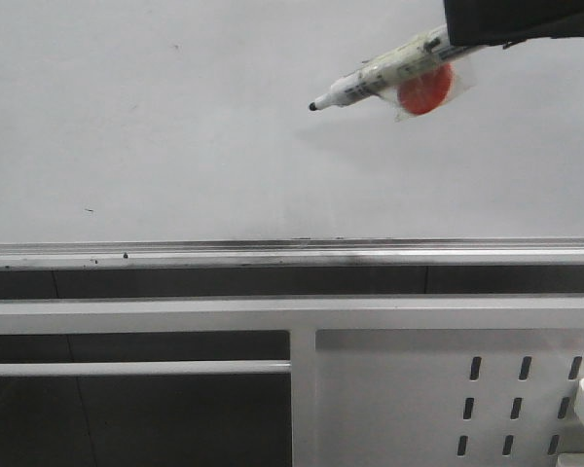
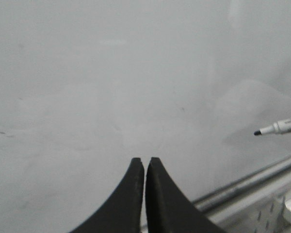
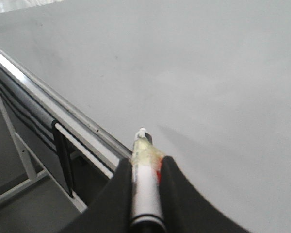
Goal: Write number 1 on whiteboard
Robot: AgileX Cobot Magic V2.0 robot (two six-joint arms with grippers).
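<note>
You had the marker pen (image 1: 384, 70) clamped in the right gripper (image 3: 145, 167), its two dark fingers (image 3: 117, 194) pressed against either side of the white barrel, with yellowish tape wrapped round the pen just ahead of them. In the front view the pen slanted down from the upper right corner of the whiteboard (image 1: 175, 126), its black tip (image 1: 313, 106) pointing toward the board's middle, and a red-orange round piece (image 1: 426, 93) sat under clear wrapping just beneath the barrel (what it was, you could not tell from these views). Whether the tip actually touched the board could not be told; a soft shadow lay on the surface just below the pen.

Your left gripper (image 2: 145, 162) had its jaws nearly together, only a thin slit between them and nothing held. It faced the board's plain surface, and the pen's tip showed well off to one side in that wrist view.

No stroke of the number 1 showed on the board in any view; the surface carried only a few faint specks and smudges. The silver bottom rail (image 1: 273, 251) ran along the board's lower edge, with a few dark flecks on it. Below it stood a white frame (image 1: 175, 313), and a white perforated panel (image 1: 448, 389) filled its lower right part.
</note>
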